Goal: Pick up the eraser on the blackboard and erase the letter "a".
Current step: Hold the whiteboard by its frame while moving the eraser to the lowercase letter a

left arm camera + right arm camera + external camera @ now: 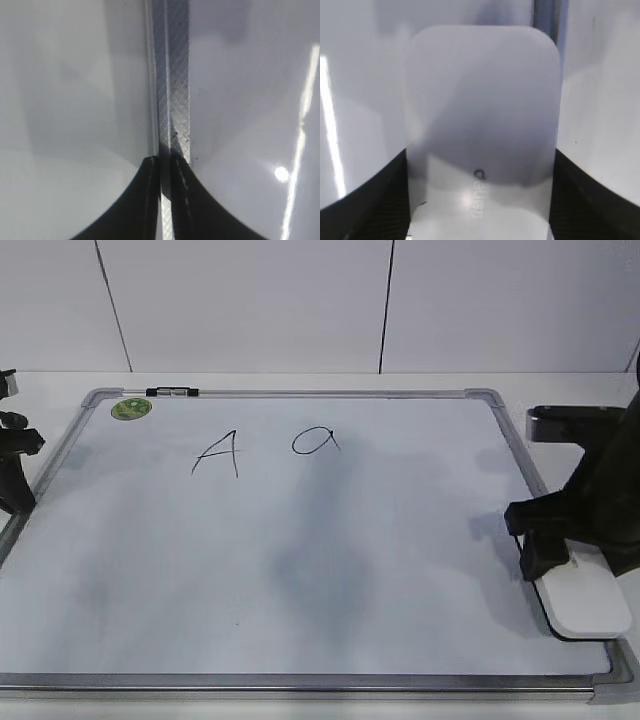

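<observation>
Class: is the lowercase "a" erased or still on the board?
Still there: the letter "a" shows whole on the blackboard.

The blackboard (pixel 300 570) is white inside, with soft grey smudges in the middle. Its edge is silver-grey, and up close it has a pattern of tiny crossing lines. The corners are grey. A round green sticker (pixel 131 408) sits on it. The letter "a" (pixel 315 441) is black, and so is the big pointy letter (pixel 218 454) beside it. The eraser (pixel 482 130) is white with small grey writing on top and a thin dark line under it. The left gripper (pixel 165 170) is black. The right gripper (pixel 480 200) is black too. The wall (pixel 300 300) is white with thin dark lines.
</observation>
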